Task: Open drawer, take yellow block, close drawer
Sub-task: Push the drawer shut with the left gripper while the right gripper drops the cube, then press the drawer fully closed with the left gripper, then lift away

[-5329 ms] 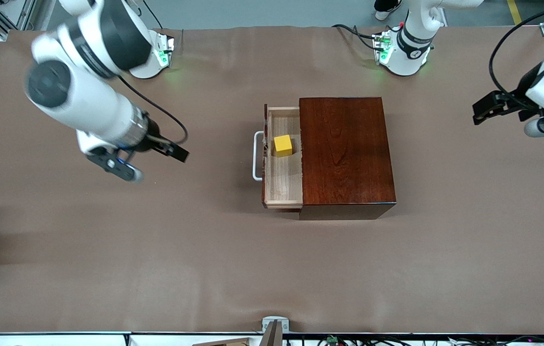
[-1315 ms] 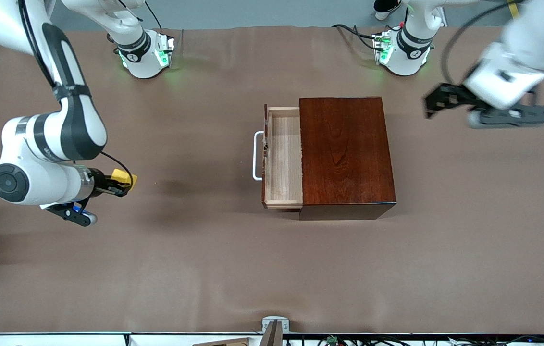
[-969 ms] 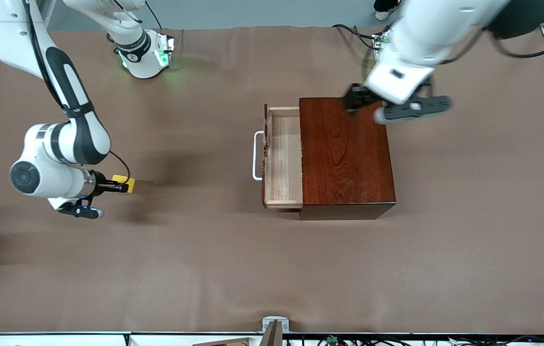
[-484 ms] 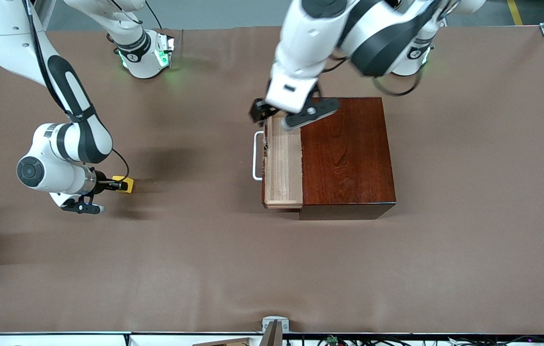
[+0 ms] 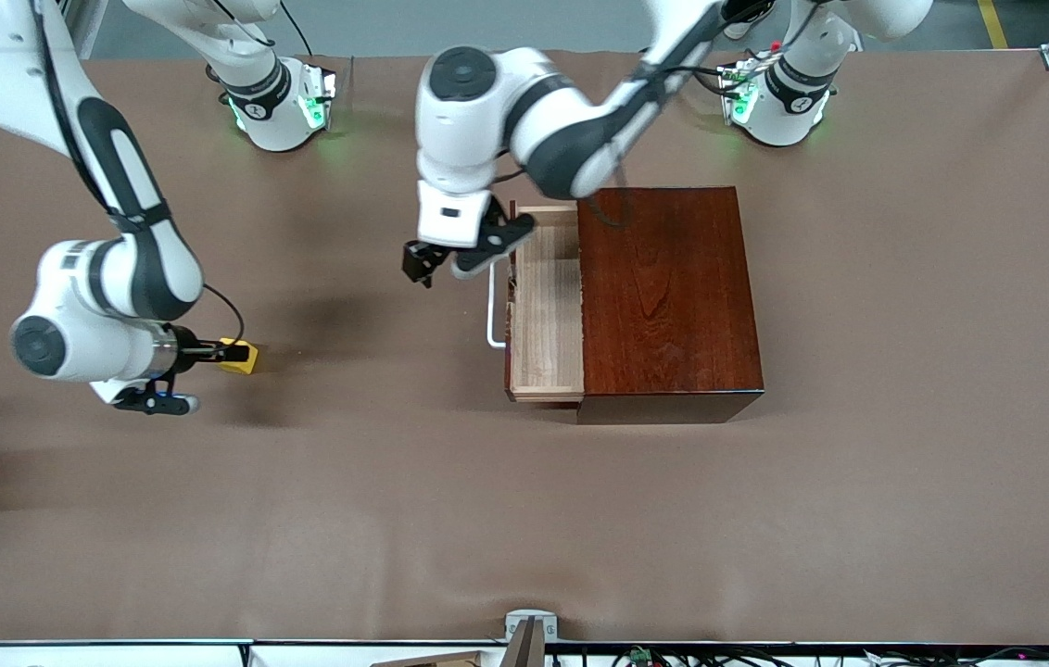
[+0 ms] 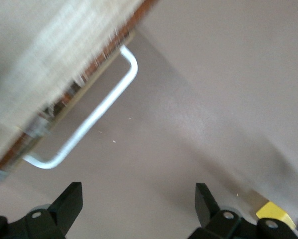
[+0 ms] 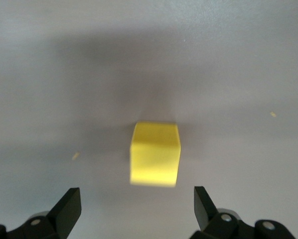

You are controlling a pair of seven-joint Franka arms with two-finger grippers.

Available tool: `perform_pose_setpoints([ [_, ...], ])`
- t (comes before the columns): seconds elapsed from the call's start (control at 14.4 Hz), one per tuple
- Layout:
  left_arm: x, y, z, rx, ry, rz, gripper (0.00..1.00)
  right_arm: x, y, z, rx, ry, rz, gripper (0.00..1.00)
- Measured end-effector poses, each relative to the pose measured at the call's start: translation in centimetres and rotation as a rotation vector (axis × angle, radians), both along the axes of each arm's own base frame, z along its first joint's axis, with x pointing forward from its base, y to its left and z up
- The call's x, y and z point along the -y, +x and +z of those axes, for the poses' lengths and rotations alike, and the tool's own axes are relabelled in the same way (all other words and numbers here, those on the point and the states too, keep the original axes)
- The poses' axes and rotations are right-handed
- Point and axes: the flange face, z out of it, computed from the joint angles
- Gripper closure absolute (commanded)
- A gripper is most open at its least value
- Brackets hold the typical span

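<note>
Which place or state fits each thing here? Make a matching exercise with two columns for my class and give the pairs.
Things:
1. yellow block
2. drawer
3. left gripper
4. wooden box

Places or states:
A. pulled out, nothing in it
B. on the table, toward the right arm's end
C. glossy dark reddish-brown
D. open, over the table beside the white handle

Pairs: 1-B, 2-A, 3-D, 4-C
</note>
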Motion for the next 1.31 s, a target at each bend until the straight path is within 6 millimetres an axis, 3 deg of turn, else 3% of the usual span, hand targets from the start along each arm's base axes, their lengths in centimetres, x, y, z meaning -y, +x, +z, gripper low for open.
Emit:
perform_pose_setpoints([
  [0.14,1.6,-1.1,-3.5,0.006,0.014,0.049,0.00,-0.9,1.6,6.3,-0.009,0.013,0.020,0.00],
  [0.28,1.3,-0.5,-6.3,-0.009,0.038,0.098,0.00,-1.8,2.9,12.6,0.022,0.019,0.047,0.00],
  [0.48,0.3,0.4,-7.9,-0.035,0.083,0.139,0.00,-3.0,4.0,21.3,0.104,0.026,0.080,0.00],
  [0.62,-0.4,0.6,-8.2,-0.053,0.121,0.159,0.00,-4.4,4.1,26.1,0.169,0.026,0.107,0.00],
  [0.83,-1.2,1.1,-8.4,-0.073,0.161,0.178,0.00,-6.3,2.3,32.2,0.187,0.027,0.147,0.00],
  [1.04,-1.9,1.5,-8.5,-0.088,0.195,0.191,0.00,-8.0,-2.0,38.8,0.231,0.022,0.182,0.00],
  [1.18,-2.7,2.0,-8.6,-0.103,0.228,0.206,0.00,-8.7,-4.4,40.9,0.254,0.009,0.181,0.00],
  [1.31,-3.9,2.8,-8.8,-0.128,0.268,0.227,0.00,-8.5,-5.5,40.8,0.255,0.000,0.170,0.00],
])
